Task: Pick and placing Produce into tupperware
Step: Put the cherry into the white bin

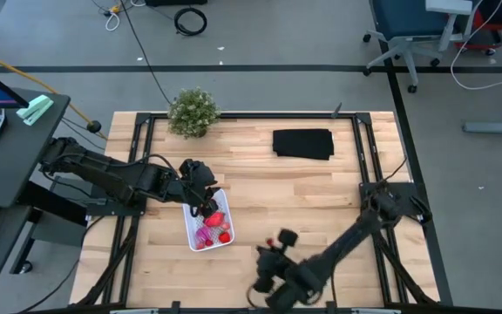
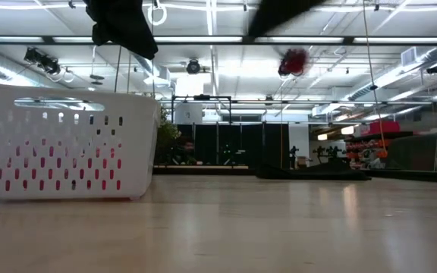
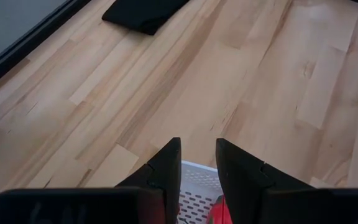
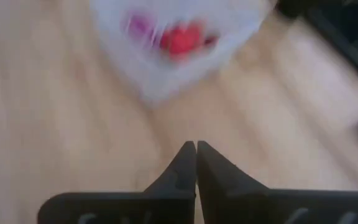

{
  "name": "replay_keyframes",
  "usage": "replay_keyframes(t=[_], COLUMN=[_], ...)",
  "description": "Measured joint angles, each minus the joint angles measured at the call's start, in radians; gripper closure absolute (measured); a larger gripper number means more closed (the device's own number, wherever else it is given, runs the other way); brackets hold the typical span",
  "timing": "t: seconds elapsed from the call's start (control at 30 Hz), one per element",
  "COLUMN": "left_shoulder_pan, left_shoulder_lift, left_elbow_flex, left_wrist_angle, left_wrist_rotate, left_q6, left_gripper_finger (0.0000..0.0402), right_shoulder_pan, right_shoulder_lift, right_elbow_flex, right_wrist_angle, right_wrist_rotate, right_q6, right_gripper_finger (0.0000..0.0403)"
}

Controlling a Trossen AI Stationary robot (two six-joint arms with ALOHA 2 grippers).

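The white tupperware (image 1: 195,216) stands on the table left of centre, holding red produce (image 1: 220,221) and a magenta piece (image 1: 203,235). In the low view the tupperware (image 2: 67,144) is at the left, with red pieces showing through its slots. My left gripper (image 1: 206,202) is open above the container's far end; the left wrist view shows its fingers (image 3: 197,165) over the mesh wall (image 3: 194,190), with a red piece (image 3: 219,210) below them. My right gripper (image 1: 264,275) is shut on a small red piece near the table's near edge, and the right wrist view (image 4: 196,148) shows it facing the tupperware (image 4: 166,68).
A flat black cloth (image 1: 303,144) lies at the far right of the table and also shows in the left wrist view (image 3: 145,12). A bushy green plant (image 1: 193,112) stands at the far edge. Bare wood lies between the container and the right arm.
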Motion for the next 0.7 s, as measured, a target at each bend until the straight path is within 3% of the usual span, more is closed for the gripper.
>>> replay_keyframes(t=[0.1, 0.2, 0.4, 0.7], left_shoulder_pan=[0.0, 0.0, 0.003, 0.003], left_shoulder_lift=[0.0, 0.0, 0.0, 0.0], left_elbow_flex=[0.0, 0.0, 0.0, 0.0], left_wrist_angle=[-0.001, -0.003, -0.028, -0.042], left_wrist_rotate=[0.0, 0.0, -0.001, -0.001], left_q6=[0.0, 0.0, 0.001, 0.002], left_gripper_finger=[0.0294, 0.0294, 0.0304, 0.0312], right_shoulder_pan=[-0.056, -0.104, -0.208, -0.353], right_shoulder_lift=[-0.036, -0.041, 0.021, 0.065], right_elbow_flex=[-0.002, -0.002, -0.002, -0.003], right_wrist_angle=[0.158, 0.366, 0.775, 0.837], right_wrist_rotate=[0.022, -0.028, -0.331, -0.492], right_q6=[-0.141, -0.352, -0.641, -0.669], right_gripper_finger=[0.04, 0.04, 0.04, 0.04])
